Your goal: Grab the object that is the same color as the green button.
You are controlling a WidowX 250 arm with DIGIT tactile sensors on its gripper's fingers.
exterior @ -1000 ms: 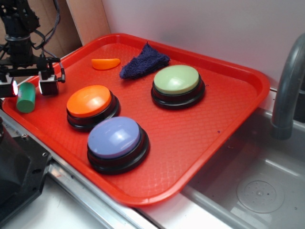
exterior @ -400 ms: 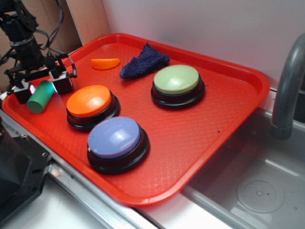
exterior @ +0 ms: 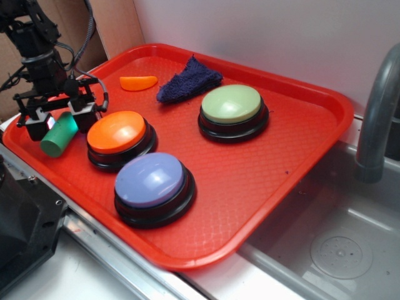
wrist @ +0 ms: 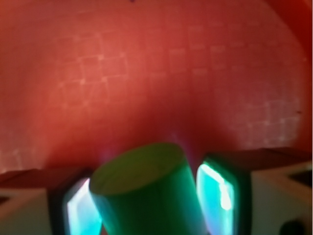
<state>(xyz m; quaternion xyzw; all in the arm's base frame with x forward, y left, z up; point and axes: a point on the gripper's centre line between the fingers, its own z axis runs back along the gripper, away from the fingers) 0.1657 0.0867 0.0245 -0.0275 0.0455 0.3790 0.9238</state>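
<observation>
The green cylinder (exterior: pixel 59 134) is being held tilted between the fingers of the end effector (exterior: pixel 61 120), at nine o'clock from the orange button (exterior: pixel 117 132), above the red tray (exterior: pixel 262 181). Compared with a second ago, both are being seen shifted rightward, nearer that button.

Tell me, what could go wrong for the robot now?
The small bright-green cylinder sits tilted between the fingers, so it might slip out or twist if lifted. The gripper also hangs close to the orange domed button, so a sideways move could bump it.
</observation>
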